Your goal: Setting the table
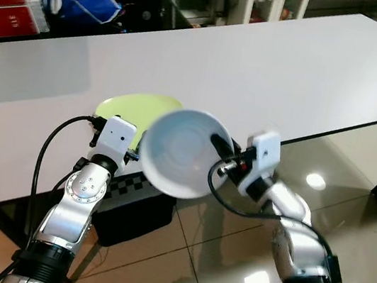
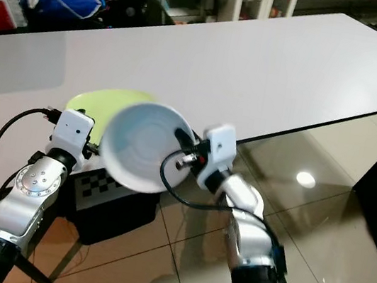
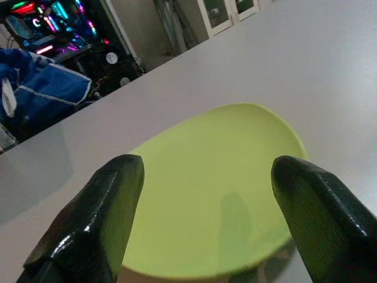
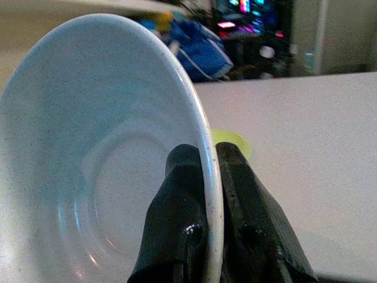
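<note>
Right hand [image 4: 203, 194] is clamped on the rim of the white bowl [image 1: 183, 151] (nothing in it), held tilted in the air past the surface's [image 1: 272, 68] near edge. At the bowl's 10 o'clock, the green plate [image 3: 218, 188] lies flat near that edge. Left hand [image 3: 206, 224], fingers spread wide, grips nothing; plate between them.

No writing, label, brand, number or sign can be read on anything in these pictures.
</note>
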